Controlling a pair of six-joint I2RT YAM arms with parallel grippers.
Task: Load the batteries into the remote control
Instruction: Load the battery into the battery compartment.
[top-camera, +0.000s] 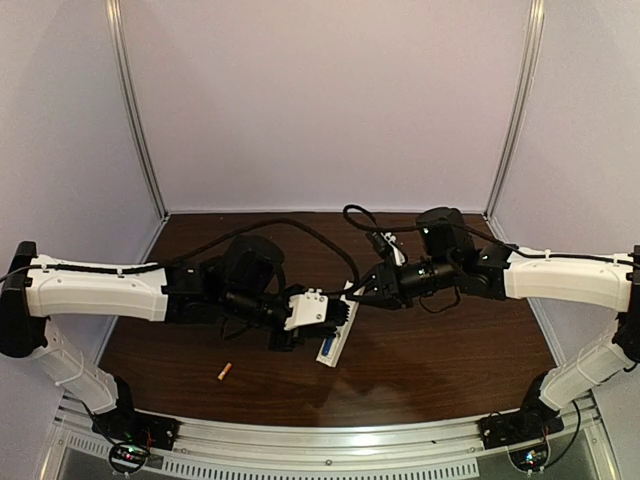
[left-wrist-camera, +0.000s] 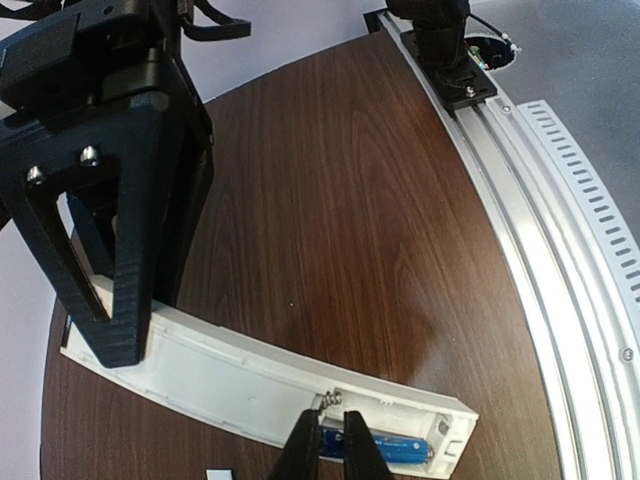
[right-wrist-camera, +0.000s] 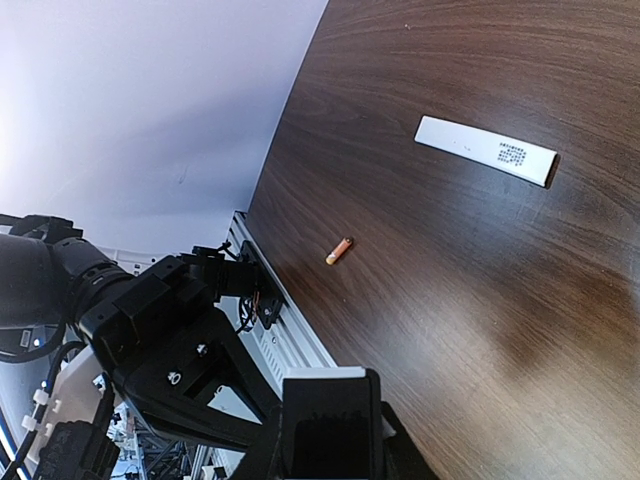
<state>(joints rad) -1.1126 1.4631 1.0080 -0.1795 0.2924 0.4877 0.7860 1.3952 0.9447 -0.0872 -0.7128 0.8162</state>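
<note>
The white remote control (left-wrist-camera: 230, 370) is held up above the table with its back up and its battery bay open; it also shows in the top view (top-camera: 337, 333). The blue battery (left-wrist-camera: 405, 448) lies in the bay. My left gripper (left-wrist-camera: 325, 445) is nearly shut, its fingertips down on the blue battery's spring end. My right gripper (top-camera: 358, 293) is shut on the remote's far end, seen as black fingers (left-wrist-camera: 125, 290) in the left wrist view. The orange battery (top-camera: 225, 371) lies loose on the table, left of the remote, and also shows in the right wrist view (right-wrist-camera: 340, 251).
The thin white cover strip (right-wrist-camera: 486, 150) with a printed label lies flat on the brown table. The aluminium rail (left-wrist-camera: 560, 260) runs along the near edge, with the arm bases on it (left-wrist-camera: 450, 50). White walls enclose the back and sides.
</note>
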